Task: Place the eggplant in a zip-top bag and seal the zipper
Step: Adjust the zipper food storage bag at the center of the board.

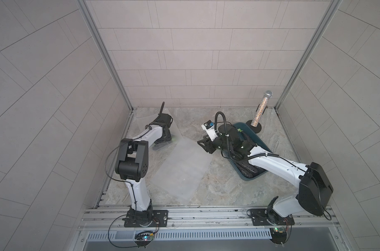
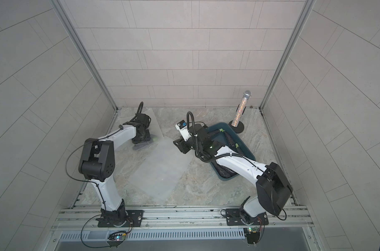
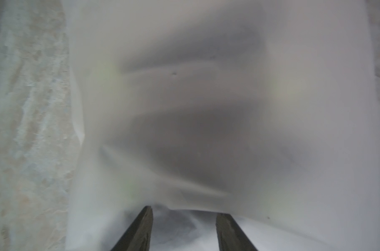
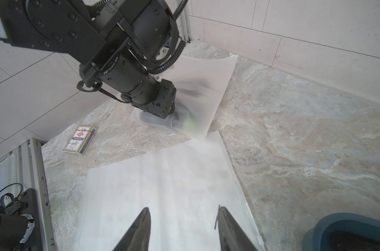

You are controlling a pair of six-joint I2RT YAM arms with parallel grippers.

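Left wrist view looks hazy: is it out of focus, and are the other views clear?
Left wrist view: the frosted zip-top bag fills the frame close up, so everything is soft except the pincer fingers. Right wrist view: sharp on the card box and tabletop. Both top views: even light, wall lines straight.

A: The arms' look?
B: White-and-black left arm (image 1: 139,195), right arm (image 1: 271,165): tapered white shells, black joints, thin black cables.
A: Ends?
B: Ribbed black conduit (image 4: 180,49); right hand (image 4: 183,208) has dark wedge fingers (image 4: 141,230).
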